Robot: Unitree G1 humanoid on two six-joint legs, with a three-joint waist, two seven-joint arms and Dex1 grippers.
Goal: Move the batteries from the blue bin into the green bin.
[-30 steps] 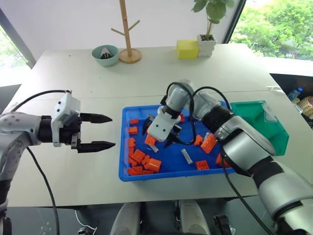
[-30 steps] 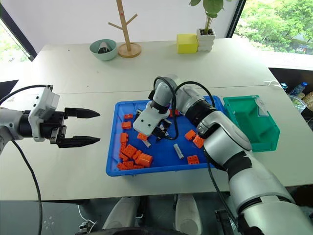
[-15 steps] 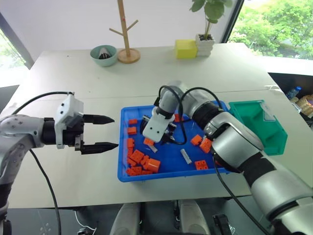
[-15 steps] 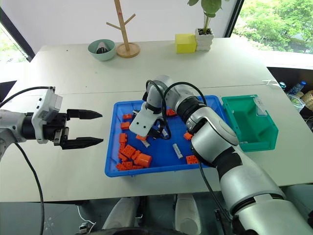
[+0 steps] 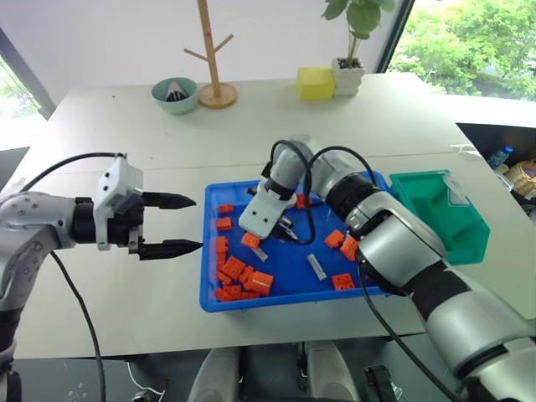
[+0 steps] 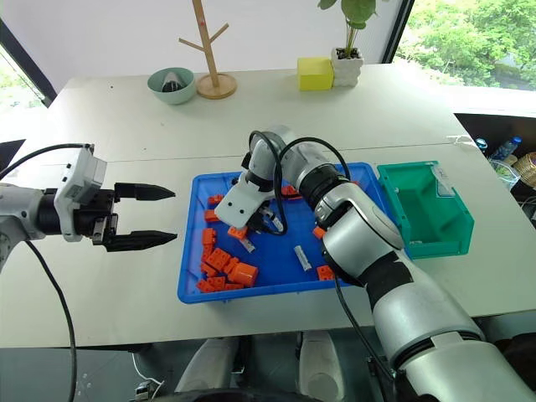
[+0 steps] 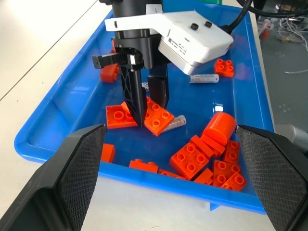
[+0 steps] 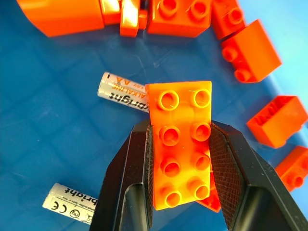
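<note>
We are in the picking step, and the grip has landed on the wrong thing. Our right gripper [image 8: 179, 159] points steeply down into the blue bin [image 5: 219, 301], and its fingers [image 8: 230, 159] pinch a flat orange eight-stud brick [image 8: 180, 144] from both long sides. The batteries are not held. One battery [image 8: 122, 91] lies flat on the bin floor just beyond the brick at about ten o'clock from the fingertips, its far end hidden under the brick. A second battery [image 8: 72, 202] lies near seven o'clock, beside the left-hand finger. A third battery [image 5: 317, 266] rests apart from the gripper toward the bin's middle, at about four o'clock from it in the head view. Loose orange bricks [image 5: 243, 278] crowd the bin corner closest to us on the left.

Our left gripper [image 5: 167, 224] hovers over the bare surface [image 5: 109, 301] at nine o'clock of the blue bin, its fingers spread wide and holding nothing. The green bin [image 5: 469, 243] stands touching or just beside the blue bin's end at three o'clock; we can see no battery in it, though part of its inside is hidden.

As we judge it, the next move calls for us to let the brick go, set it aside, and re-aim at the half-covered battery, with the fingers across its thin body. The brick's overlap may block a clean pinch.
</note>
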